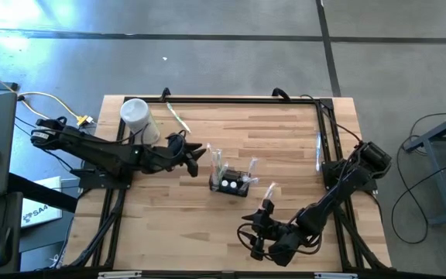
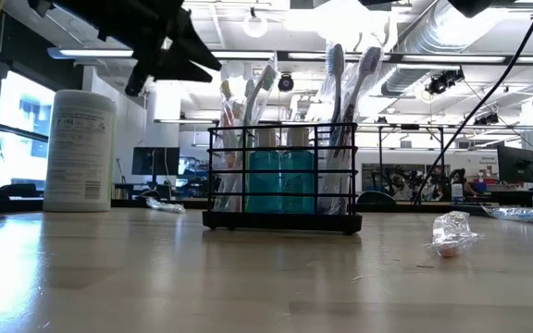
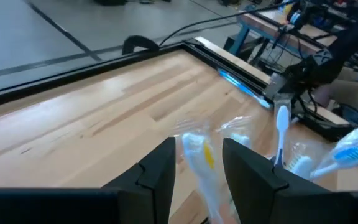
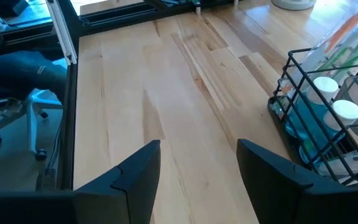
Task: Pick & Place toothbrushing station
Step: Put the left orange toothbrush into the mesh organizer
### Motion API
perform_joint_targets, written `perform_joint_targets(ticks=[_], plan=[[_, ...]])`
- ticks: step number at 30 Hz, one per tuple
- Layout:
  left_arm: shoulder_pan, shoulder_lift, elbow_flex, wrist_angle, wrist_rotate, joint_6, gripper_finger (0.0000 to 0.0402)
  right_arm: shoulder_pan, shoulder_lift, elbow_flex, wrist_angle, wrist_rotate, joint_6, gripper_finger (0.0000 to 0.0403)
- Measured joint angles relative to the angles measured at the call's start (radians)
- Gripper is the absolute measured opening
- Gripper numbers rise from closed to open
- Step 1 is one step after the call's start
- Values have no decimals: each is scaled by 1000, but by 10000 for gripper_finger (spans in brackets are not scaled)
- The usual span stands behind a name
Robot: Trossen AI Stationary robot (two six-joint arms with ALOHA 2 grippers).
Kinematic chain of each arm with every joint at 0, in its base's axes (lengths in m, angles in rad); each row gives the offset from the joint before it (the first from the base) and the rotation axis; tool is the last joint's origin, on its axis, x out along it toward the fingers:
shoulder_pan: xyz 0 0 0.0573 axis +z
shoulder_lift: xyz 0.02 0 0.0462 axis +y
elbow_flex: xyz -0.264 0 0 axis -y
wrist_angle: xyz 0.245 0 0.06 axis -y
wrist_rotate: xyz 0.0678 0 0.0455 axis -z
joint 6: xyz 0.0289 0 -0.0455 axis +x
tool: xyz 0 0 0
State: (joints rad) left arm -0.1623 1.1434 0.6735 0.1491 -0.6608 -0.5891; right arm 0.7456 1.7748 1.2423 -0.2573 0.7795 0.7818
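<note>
The toothbrushing station (image 1: 232, 183) is a black wire rack holding teal bottles and several upright wrapped toothbrushes; it stands on its base at the table's middle and also shows in the low view (image 2: 281, 176) and the right wrist view (image 4: 319, 121). My left gripper (image 1: 200, 151) is open, just left of the rack and above table height (image 2: 169, 51). In its wrist view (image 3: 197, 146) a wrapped toothbrush (image 3: 199, 157) shows in the gap past its fingers, and I see no touch. My right gripper (image 1: 265, 209) is open and empty (image 4: 197, 149), near and right of the rack.
A white lidded cylinder (image 1: 138, 119) stands at the far left (image 2: 80, 148). A loose wrapped toothbrush (image 1: 178, 118) lies near the far edge. A wrapped toothbrush lies right of the rack (image 2: 452, 233). A wrapped blue toothbrush lies along the right rail.
</note>
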Motion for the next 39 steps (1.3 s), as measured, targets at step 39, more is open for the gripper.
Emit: perform_joint_targets(ticks=[39], plan=[[90,85,27,92,256,74,3,-2,0,0,-2,-1,-27,203]])
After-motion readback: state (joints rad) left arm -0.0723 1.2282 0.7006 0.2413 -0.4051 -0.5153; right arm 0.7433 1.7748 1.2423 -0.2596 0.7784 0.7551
